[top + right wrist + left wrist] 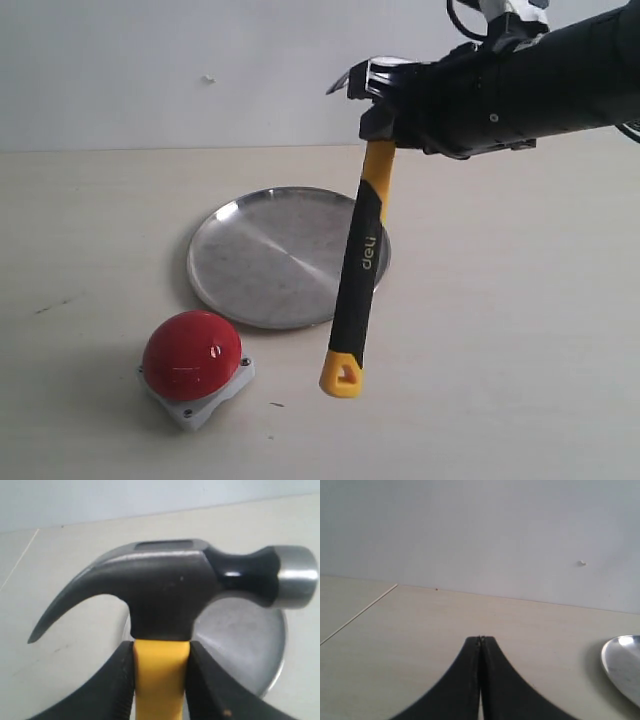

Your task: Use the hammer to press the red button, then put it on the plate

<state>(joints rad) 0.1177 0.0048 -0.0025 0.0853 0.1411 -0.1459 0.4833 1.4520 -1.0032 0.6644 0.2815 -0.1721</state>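
Note:
My right gripper [385, 125] is shut on the hammer [357, 260], gripping the yellow neck [161, 670] just under the dark steel head [170, 587]. The black-and-yellow handle hangs down over the right rim of the plate [270, 255], its end above the table. The red button [192, 355] on its light-grey base sits front left, to the left of the handle's end. My left gripper [480, 639] is shut with nothing in it, high over the table; the plate's edge [622, 667] shows beside it. In the exterior view the left gripper is out of sight.
A pale wooden tabletop [500, 330] runs back to a white wall [150, 70]. A thin seam line [360, 612] crosses the table in the left wrist view. The right arm's black forearm [540, 80] reaches in from the upper right.

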